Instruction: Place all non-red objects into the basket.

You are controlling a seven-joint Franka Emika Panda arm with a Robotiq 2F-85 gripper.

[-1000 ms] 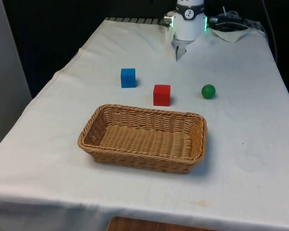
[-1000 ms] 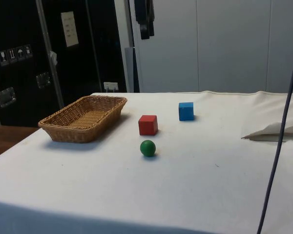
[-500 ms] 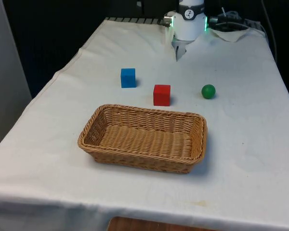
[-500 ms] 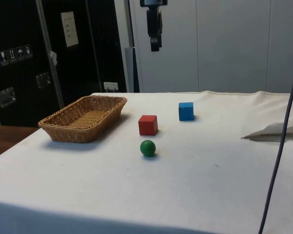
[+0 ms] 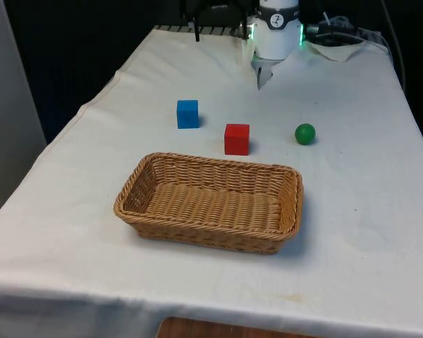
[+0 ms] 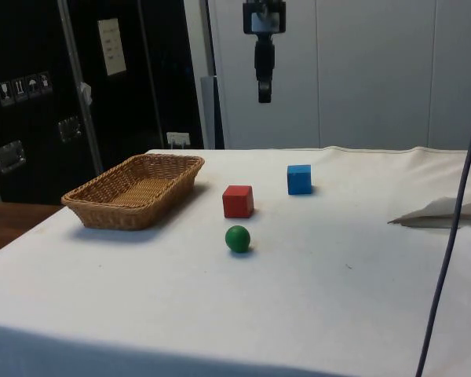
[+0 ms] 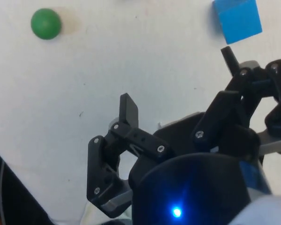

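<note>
I have come down and swung out over the counter (image 5: 352,211) in the last second: in the side view my jaws (image 6: 264,96), which were up at the frame's top edge a moment ago, now hang lower and closer to the blue cube (image 6: 299,179), though well above it. My jaws stand wide apart and hold nothing. Nothing on the cloth has moved. The wicker basket (image 5: 211,201) is empty. The blue cube (image 5: 187,113) sits beyond it toward the front view's left, the red cube (image 5: 237,139) just behind the basket's far rim, and the green ball (image 5: 304,134) off toward the front view's right. From the wrist, the blue cube (image 7: 238,19) and the green ball (image 7: 46,23) both lie ahead of my fingers (image 7: 129,108), well apart from each other. I judge this to be the opening approach: no non-red object is in yet, and my drift suggests the blue cube comes first, with the red cube to be left where it is.
</note>
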